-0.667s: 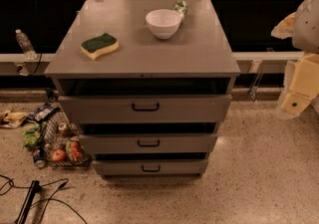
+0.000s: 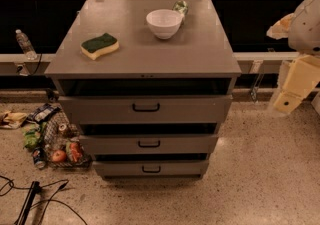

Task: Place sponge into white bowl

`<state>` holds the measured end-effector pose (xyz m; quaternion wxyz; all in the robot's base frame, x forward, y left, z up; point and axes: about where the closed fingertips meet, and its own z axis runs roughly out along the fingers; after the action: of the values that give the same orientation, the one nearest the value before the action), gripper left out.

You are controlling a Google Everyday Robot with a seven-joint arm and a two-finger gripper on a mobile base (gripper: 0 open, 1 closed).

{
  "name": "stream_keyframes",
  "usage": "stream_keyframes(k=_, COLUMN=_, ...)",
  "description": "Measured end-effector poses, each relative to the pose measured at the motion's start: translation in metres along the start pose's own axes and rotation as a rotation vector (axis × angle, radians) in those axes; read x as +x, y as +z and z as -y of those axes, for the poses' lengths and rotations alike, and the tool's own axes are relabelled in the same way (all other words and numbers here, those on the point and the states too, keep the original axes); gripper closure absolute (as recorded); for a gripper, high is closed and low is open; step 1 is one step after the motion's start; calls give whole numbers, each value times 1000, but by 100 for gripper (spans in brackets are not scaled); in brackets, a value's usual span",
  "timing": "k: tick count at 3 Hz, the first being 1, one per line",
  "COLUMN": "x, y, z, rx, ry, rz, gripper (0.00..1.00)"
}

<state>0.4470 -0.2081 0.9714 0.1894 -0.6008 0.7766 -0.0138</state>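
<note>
**Reaching for the sponge, well clear of the bowl**

The pale yellow foam sponge with its dark green scrub face [image 2: 100, 45] lies flat, green side up, on the left part of the grey drawer cabinet's top [image 2: 150, 61], near the front edge. The small round white bowl [image 2: 164, 23] stands upright farther back and to the right, well apart from the sponge. A small green-and-white wrapper [image 2: 180, 7] sits just behind the bowl. Our cream-coloured gripper [image 2: 295, 89] hangs off the cabinet's right side, above the level of the top and holding nothing. It is open.

We judge the step in hand to be the approach. To do it well, we should stay above the top, cross in front of the bowl without brushing it, descend across the sponge's narrow width, and squeeze gently, since foam yields.
</note>
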Motion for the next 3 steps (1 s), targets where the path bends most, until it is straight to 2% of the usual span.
stream_keyframes(k=2, x=-44, y=58, z=25, rx=-19, ry=48, rz=272, gripper=0)
stream_keyframes(k=3, x=-61, y=94, z=43, rx=-38, ry=120, rz=398, gripper=0)
